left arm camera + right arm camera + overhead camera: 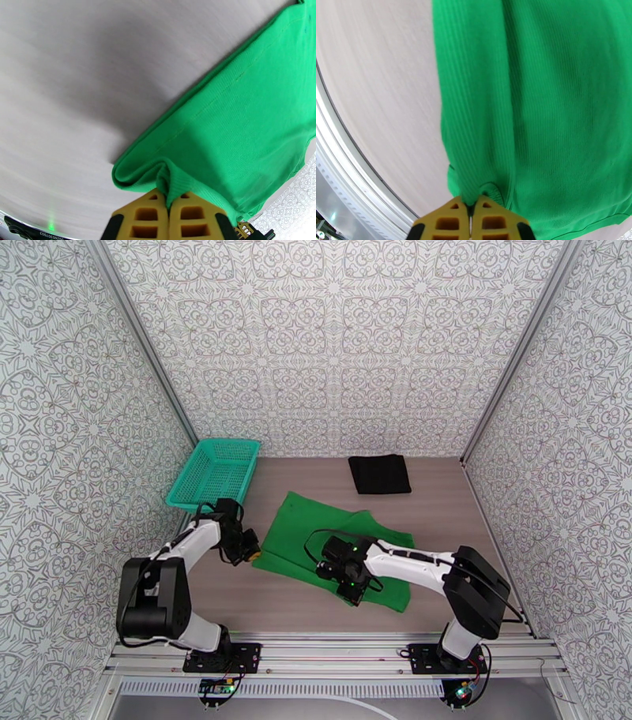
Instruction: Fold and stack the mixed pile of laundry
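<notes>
Left tool (170, 200) and right tool (471, 206) each clamp bunched edges of the rumpled green T-shirt (294, 534).

Green T-shirt (296, 536) partly beneath right arm (411, 562)

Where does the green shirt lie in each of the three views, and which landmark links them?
Top external: green shirt mid-table, between the arms.
Left wrist: right half, its corner pinched in the left pincer.
Right wrist: right of centre, its edge pinched in the right pincer.
Shared landmark: the wooden table.
</notes>
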